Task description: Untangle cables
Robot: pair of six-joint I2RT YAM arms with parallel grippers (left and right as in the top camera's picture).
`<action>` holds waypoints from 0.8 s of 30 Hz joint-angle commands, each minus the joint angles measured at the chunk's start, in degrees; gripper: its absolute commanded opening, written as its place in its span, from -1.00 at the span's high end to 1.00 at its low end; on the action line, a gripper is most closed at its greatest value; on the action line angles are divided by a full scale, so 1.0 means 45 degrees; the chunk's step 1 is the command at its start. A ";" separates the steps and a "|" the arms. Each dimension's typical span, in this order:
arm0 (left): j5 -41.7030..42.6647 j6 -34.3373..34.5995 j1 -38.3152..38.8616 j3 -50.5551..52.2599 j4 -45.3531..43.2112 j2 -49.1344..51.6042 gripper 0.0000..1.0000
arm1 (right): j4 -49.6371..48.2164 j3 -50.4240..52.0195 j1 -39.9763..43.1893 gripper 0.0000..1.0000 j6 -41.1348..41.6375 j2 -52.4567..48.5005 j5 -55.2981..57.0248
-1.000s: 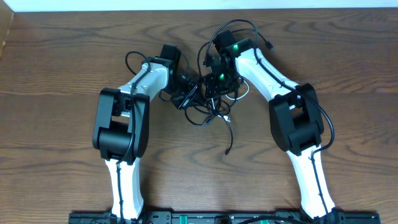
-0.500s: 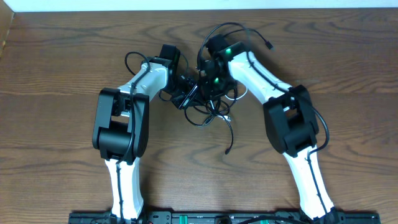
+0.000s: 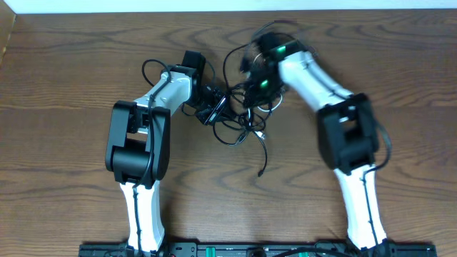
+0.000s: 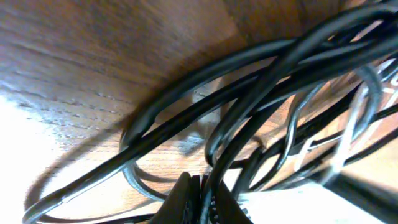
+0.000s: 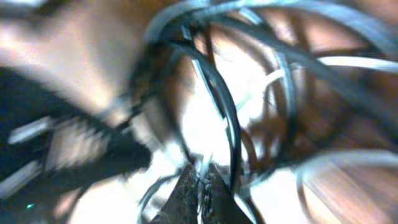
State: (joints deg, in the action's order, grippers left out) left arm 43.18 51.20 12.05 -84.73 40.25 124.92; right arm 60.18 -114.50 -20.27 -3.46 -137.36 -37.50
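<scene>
A dark wooden table [image 3: 57, 143] carries a tangle of cables [image 3: 241, 123].

Left tool [image 4: 199, 198] and right tool [image 5: 198, 186] both pinched closed.

A dark brown wooden table [image 3: 57, 78] is filling the overhead view, its grain running from 9 toward 3 o'clock. A white strip [image 3: 143, 6] is bordering it at 12 o'clock. Glare is whitening the wood in both wrist views.

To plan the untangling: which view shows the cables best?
The overhead view: it shows the whole tangle of cables. The left wrist view shows only close black loops; the right wrist view is blurred.
</scene>
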 commanded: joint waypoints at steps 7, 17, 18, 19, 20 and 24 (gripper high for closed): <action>-0.0121 -0.1472 -0.0117 0.0044 0.0053 0.0112 0.85 | -0.0126 -0.0058 0.2730 0.98 -0.1239 0.4279 -0.7227; 0.0505 -0.5523 -0.0228 0.0024 -0.0102 -0.0364 0.85 | 0.0894 -0.0053 0.2900 0.64 -0.0806 0.4920 -0.2895; 0.0500 -0.5838 -0.0238 0.0024 -0.0126 -0.0661 0.85 | 0.0913 -0.0053 0.2900 0.54 -0.0801 0.4920 -0.2516; 0.0500 -0.6115 -0.0238 0.0015 -0.0146 -0.0947 0.85 | 0.0894 -0.0053 0.2900 0.44 -0.0699 0.4920 -0.2152; 0.0491 -0.6382 -0.0238 0.0015 -0.0199 -0.1350 0.85 | 0.0855 -0.0053 0.2875 0.35 -0.0471 0.4896 -0.1617; -0.0733 -0.6460 -0.0223 0.0015 -0.0253 -0.3109 0.85 | 0.0777 -0.0019 0.2657 0.15 0.0325 0.4804 0.1151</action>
State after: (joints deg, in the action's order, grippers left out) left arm 43.31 26.41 11.29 -84.42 39.38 119.46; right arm 63.68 -114.89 -7.18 -5.10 -114.80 -45.01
